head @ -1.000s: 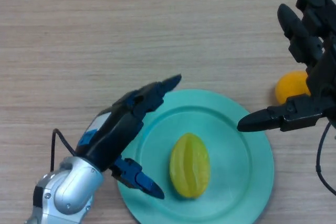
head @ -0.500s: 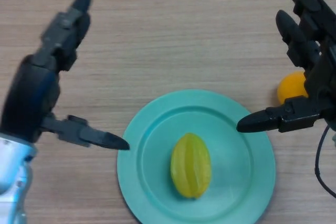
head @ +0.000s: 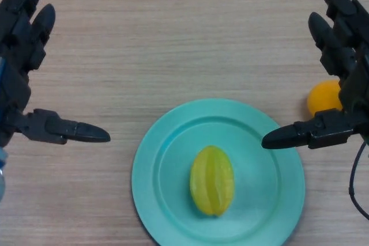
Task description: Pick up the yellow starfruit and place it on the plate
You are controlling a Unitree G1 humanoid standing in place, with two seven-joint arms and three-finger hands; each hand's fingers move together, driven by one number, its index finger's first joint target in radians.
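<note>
The yellow starfruit [head: 211,180] lies on the teal plate [head: 167,159], a little below its middle, touched by neither hand. My left hand [head: 14,79] is at the left edge, well clear of the plate, fingers straight and thumb pointing right over bare table. On the right edge my right hand [head: 346,79] is held open too, its thumb tip reaching over the plate's right rim without touching the fruit.
An orange fruit [head: 323,97] sits on the table just right of the plate, partly hidden behind my right hand. The wooden tabletop [head: 173,38] spreads out beyond the plate.
My left hand has drawn back from the plate's left rim, up and to the left edge of the view. The starfruit stays on the plate. The right hand has hardly moved.
</note>
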